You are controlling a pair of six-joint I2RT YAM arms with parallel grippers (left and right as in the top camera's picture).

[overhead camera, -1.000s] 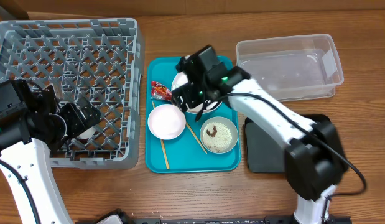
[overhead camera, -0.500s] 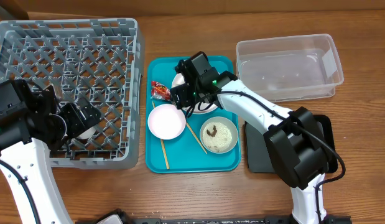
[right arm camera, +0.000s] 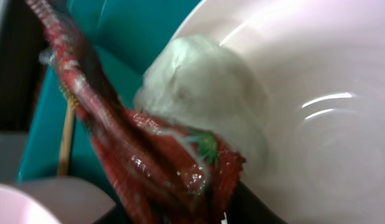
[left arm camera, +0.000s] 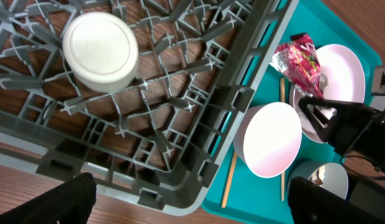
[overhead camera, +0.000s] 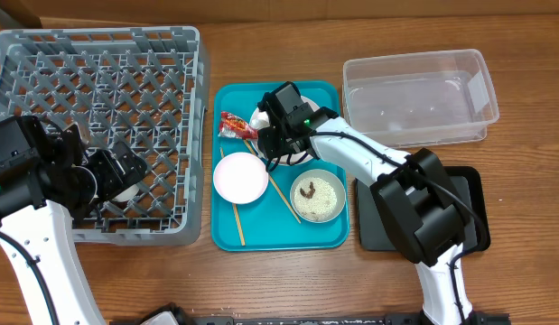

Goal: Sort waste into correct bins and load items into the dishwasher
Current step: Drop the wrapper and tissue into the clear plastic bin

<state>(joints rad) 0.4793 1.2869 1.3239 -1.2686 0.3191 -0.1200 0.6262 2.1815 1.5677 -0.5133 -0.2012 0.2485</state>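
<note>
- So, the right gripper [overhead camera: 264,140] is sitting over the far end of the teal tray [overhead camera: 270,230]. In the wrist view its fingers are looking pinched together on the red wrapper [right arm camera: 148,155], right at the rim of the white plate [left arm camera: 341,68].
- The tissue [right arm camera: 198,93] is lying on that plate and touching the wrapper, so I'm guessing it's the next bit of waste to go.
- The left gripper [left arm camera: 192,186] is hanging over the grey rack [overhead camera: 98,54], left of the teal tray, with its fingers spread wide and gripping nothing.
- The white cup [left arm camera: 100,53] is sitting upside down in that rack, so that one is looking done.
- Everything else is waiting on the teal tray. The pink bowl [overhead camera: 241,177] is at its left side, and the grey-green bowl [overhead camera: 318,196], holding rice and a brown lump, is at its near right corner. The two chopsticks [overhead camera: 238,221] are lying flat beside the bowls.
- The clear tub [overhead camera: 419,95] and the black tray [overhead camera: 371,221], both right of the teal tray, aren't showing any waste yet, so most of the job is looking undone.
</note>
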